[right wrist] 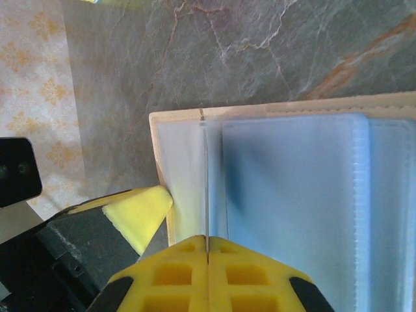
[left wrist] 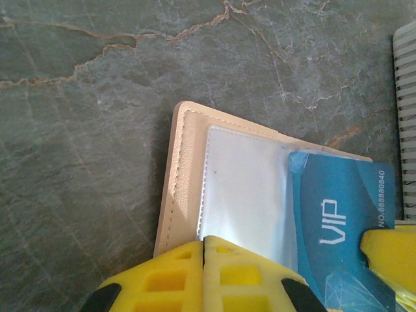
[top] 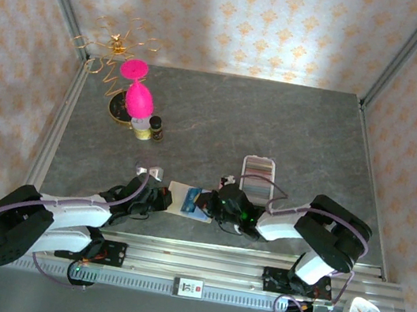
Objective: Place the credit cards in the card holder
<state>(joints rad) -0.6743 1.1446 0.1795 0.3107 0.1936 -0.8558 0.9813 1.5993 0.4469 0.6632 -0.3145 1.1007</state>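
Two grippers are seen meeting over the holder (top: 183, 200), which lies opened flat on the grey table (top: 293, 130) near its front edge, between the arms. The left gripper (top: 155, 200) is brought in from the left and the right gripper (top: 220, 204) from the right. In the left wrist view the yellow fingers (left wrist: 169, 283) are pressed fully together, with no gap between them, at the holder's near edge, where a clear sleeve (left wrist: 244, 188) meets the tan border. Whether a sleeve is pinched between them cannot be told. In the right wrist view the fingers (right wrist: 244, 276) are likewise closed tight against each other over the clear sleeves, the seam between them lined up with the edge of one sleeve; a grip on it cannot be confirmed. A blue card (left wrist: 338, 218) marked VIP is laid on the holder just beside the clear sleeve, and a yellow finger of the right gripper is seen touching its corner. Whether the card is tucked into a pocket cannot be told. A white tray (top: 258, 169) is set on the table just behind the right gripper, apart from the holder.
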